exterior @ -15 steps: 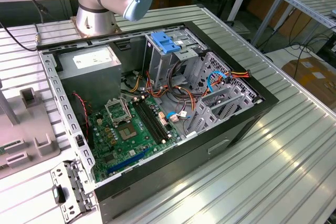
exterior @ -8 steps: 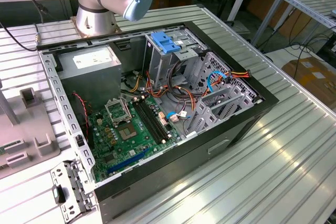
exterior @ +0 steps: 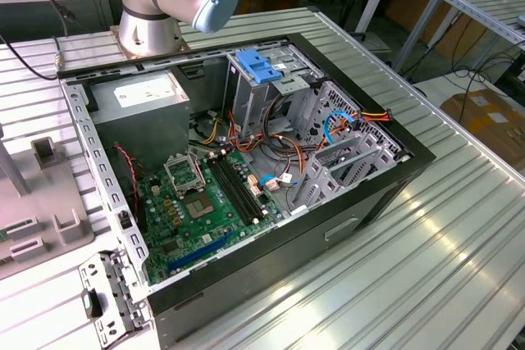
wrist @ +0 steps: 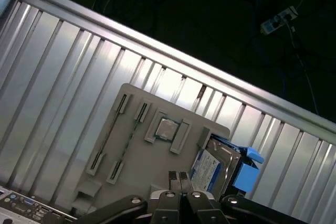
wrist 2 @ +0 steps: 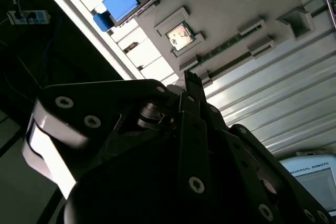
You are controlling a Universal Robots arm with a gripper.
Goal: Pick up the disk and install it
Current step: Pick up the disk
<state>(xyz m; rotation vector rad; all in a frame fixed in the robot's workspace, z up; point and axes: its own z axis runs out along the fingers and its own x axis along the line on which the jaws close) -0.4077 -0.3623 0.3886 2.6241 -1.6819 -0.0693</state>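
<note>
1. Ribbed metal desk [exterior: 426,235] carries one open computer case [exterior: 344,231]. In the exterior view, one grey tray [exterior: 66,231] lies at about 9 o'clock from the case, and one arm base [exterior: 152,30] stands at about 11 o'clock.
2. One disk [wrist: 218,166] [wrist 2: 119,1] sits at the tray's end in both wrist views, beside the single chip [wrist: 167,128] and close to the desk's edge.
3. The disk's blue tab end points away from the chip and its label face shows. Its lower part is hidden, so I cannot tell its long axis.
4. The jaws hang above the tray, near the disk and apart from it. Their fingertips [wrist: 173,178] are clenched together on nothing.
</note>
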